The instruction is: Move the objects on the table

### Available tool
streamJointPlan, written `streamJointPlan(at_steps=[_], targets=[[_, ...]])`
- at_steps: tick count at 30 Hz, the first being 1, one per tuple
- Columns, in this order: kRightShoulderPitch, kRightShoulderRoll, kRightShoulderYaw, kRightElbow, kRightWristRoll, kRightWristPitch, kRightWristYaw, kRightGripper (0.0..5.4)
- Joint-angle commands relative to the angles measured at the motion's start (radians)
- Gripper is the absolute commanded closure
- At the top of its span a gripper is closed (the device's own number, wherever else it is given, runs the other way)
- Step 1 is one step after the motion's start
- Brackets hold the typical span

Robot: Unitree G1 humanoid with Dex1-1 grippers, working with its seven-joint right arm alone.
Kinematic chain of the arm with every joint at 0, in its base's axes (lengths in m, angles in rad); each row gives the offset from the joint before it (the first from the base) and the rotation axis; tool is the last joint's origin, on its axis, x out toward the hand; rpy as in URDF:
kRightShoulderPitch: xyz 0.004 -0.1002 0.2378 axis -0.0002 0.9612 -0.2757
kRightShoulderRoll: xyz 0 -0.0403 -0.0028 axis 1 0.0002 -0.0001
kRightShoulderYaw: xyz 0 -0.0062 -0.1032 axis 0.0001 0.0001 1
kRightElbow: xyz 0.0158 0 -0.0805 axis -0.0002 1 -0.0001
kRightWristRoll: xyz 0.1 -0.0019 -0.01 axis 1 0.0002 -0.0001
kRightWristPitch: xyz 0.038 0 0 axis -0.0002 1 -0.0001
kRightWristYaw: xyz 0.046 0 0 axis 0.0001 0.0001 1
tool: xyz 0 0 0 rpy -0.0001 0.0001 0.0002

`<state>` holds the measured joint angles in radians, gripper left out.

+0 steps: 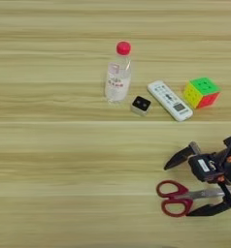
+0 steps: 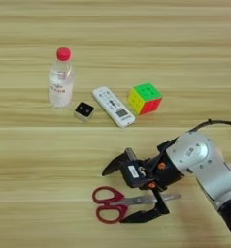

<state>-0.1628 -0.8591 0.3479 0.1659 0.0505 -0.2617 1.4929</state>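
Robot gripper [image 2: 122, 193] over scissors [image 2: 118, 203] on a table [image 2: 30, 160].
Jaws spread, nothing gripped; remote [image 2: 113, 106] and cube [image 2: 144, 98] seemingly untouched.

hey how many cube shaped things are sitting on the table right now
2. The multicoloured puzzle cube sits just right of the white remote control. The tiny black-topped white cube sits between that remote and the clear bottle. None looks hidden.

The right arm [image 2: 205, 167] is reaching in from the lower right of the frame, its gripper [image 2: 115, 193] pointing left with both black fingers [image 2: 115, 164] spread wide apart.
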Motion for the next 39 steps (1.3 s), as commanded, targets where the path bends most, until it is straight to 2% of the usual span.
streamJointPlan(at_steps=[1,17,22,29,32,36,39], targets=[[-0.008,-0.017,0.010,0.025,-0.085,0.000,-0.060,0.44],[0.008,0.002,0.023,0.038,-0.101,-0.026,-0.085,1.46],[-0.001,0.038,0.021,0.081,-0.095,-0.058,-0.108,1.85],[-0.059,0.097,-0.011,0.144,-0.053,-0.077,-0.133,2.31],[-0.085,0.121,-0.004,0.163,-0.072,-0.071,-0.146,2.65],[-0.077,0.071,0.035,0.192,-0.164,-0.028,-0.148,3.14],[-0.081,0.057,0.051,0.207,-0.207,-0.006,-0.164,3.38]])
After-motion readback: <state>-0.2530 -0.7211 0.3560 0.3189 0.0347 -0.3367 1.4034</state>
